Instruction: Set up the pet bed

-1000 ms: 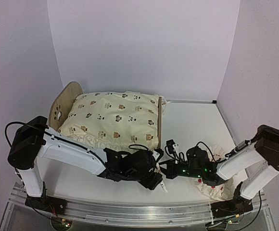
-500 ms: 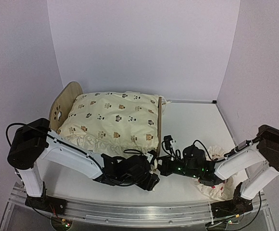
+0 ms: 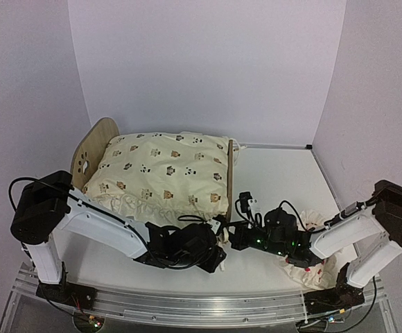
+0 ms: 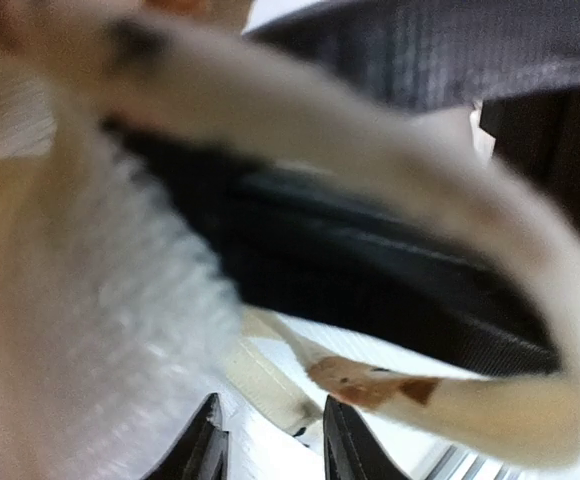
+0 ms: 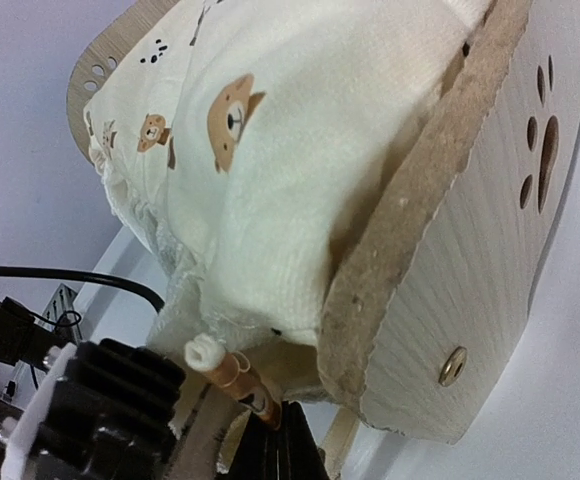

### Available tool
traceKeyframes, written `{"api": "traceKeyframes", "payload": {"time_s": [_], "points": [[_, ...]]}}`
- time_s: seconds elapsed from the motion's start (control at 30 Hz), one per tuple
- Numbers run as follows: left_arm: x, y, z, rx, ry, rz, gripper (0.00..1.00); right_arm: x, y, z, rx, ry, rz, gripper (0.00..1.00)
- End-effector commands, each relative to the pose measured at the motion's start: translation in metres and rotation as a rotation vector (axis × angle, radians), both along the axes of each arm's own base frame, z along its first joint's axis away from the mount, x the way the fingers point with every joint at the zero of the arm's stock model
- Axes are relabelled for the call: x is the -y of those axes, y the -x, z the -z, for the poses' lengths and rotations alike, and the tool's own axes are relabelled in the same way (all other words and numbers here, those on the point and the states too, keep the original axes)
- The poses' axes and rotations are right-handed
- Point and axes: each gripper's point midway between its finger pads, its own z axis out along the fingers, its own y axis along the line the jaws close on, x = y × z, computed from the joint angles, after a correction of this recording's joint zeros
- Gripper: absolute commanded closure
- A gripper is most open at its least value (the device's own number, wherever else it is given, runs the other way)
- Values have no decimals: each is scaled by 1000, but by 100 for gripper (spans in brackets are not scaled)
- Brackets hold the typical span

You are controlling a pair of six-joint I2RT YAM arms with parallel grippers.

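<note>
1. The pet bed [image 3: 93, 142] stood at the left rear of the desk [image 3: 277, 180]. The cream printed cushion [image 3: 159, 170] lay across it between the two end boards.
2. Change noted: over the last second the left claw [image 3: 218, 262] stayed by the near right corner of the cushion. Its jaws narrowed from wide apart to a small gap.
3. In the left wrist view, cream fabric and a printed strip crossed close in front of the fingertips [image 4: 208, 452]. Whether the jaws had bitten on any of it could not be determined.
4. The right claw [image 5: 275, 450] shifted slightly left, to just beside the lower corner of the foot board [image 5: 490, 250]. It stayed closed, and appeared to be pinching a thin rolled strip of the cushion's edge.
5. The red-dotted pillow [image 3: 305, 274] lay on the desk at the near right, partly under the right arm and well apart from the bed.
6. Assessment: both claws were engaged at one cushion corner, probably tucking or tying it to the frame. The pillow had not yet been placed, so the task was judged part-way done.
</note>
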Motion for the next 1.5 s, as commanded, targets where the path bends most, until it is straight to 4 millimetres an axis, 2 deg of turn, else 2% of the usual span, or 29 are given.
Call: {"api": "traceKeyframes", "payload": {"time_s": [0.0,0.1,0.2,0.3,0.43,0.5,0.63,0.8,1.0,1.1,1.3,1.4,1.47], "points": [[11,-3,-7,12,42,-1,77,3,-1,-18,26,-47,26,100],[16,-6,-4,27,56,8,85,4,-1,-19,25,-52,27,100],[19,-10,-1,26,60,4,99,4,-1,-20,25,-55,28,100],[14,-10,-2,27,51,-4,100,12,-5,-20,39,-36,63,100],[-12,-12,-3,31,23,-38,100,29,-12,-21,72,40,137,100],[-24,-13,-2,19,12,-53,100,40,-16,-28,105,76,177,100],[-43,-12,11,-1,-26,-67,100,52,-23,-56,206,126,218,100],[-56,-13,29,-21,-65,-87,100,50,-36,-111,358,154,241,100],[-69,-12,71,-41,-165,-92,100,40,-63,-186,473,156,266,100],[-72,-8,87,-73,-187,-86,100,43,-86,-211,496,162,305,100],[-85,3,103,-139,-214,-93,100,52,-125,-226,485,186,361,100],[-91,8,106,-164,-231,-94,100,55,-134,-228,488,203,377,100],[-93,9,105,-168,-244,-91,100,54,-136,-222,476,235,363,100]]}}
